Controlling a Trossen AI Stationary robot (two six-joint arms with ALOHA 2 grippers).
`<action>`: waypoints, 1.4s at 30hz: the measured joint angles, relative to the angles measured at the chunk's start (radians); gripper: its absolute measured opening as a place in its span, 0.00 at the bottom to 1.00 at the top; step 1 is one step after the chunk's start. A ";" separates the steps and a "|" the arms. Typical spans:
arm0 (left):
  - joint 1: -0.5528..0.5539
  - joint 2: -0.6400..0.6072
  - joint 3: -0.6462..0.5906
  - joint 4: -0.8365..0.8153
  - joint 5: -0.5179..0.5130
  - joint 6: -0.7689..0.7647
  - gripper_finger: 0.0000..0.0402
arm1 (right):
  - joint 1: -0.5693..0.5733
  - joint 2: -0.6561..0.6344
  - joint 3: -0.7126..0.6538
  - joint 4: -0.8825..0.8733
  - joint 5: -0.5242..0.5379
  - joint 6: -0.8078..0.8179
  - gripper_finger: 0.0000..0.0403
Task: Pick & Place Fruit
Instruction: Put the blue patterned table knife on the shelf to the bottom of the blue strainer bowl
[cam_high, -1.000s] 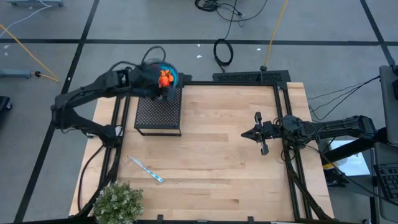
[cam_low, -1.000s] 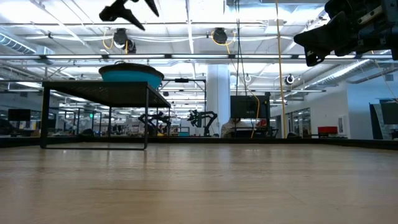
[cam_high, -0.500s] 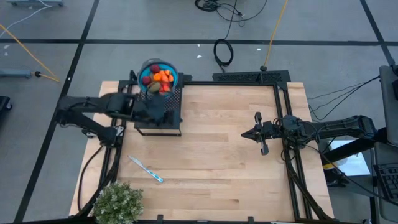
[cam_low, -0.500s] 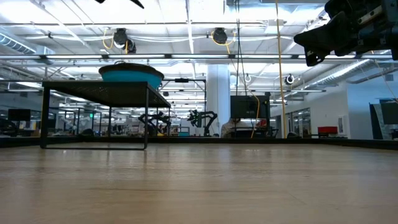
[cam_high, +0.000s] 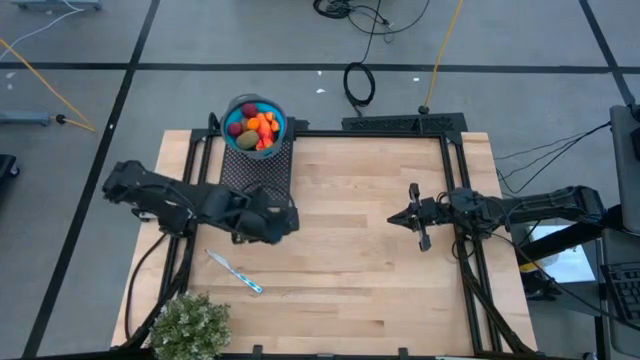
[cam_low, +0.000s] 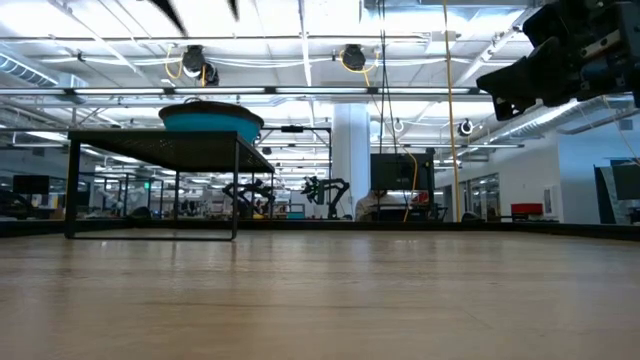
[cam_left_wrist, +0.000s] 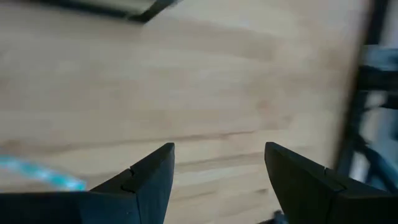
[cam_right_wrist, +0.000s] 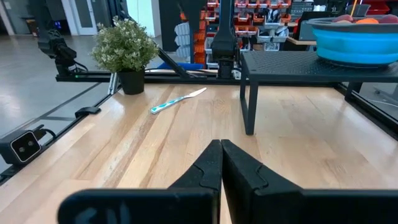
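With the blue bowl (cam_high: 256, 126) as your reference, note that the left gripper (cam_high: 281, 222), jaws apart and empty, hovers near it, the right gripper (cam_high: 401, 216) waits pressed together well apart, and the fruit (cam_high: 257, 129) sits inside, likely already placed.

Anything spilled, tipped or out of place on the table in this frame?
Nothing stands out. The fruit sits piled inside the blue bowl on the black perforated stand, none on the table. The blue-and-white stick lies flat near the upright plant.
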 joint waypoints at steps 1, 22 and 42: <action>-0.008 0.018 0.000 -0.018 0.020 -0.033 0.62 | 0.000 0.001 -0.001 0.003 0.000 0.000 0.00; -0.085 0.287 0.000 0.070 0.074 0.100 0.62 | 0.000 -0.002 -0.004 0.039 -0.001 0.000 0.00; -0.275 0.326 0.000 -0.231 0.144 -0.517 0.62 | 0.000 -0.002 -0.004 0.038 -0.001 0.000 0.00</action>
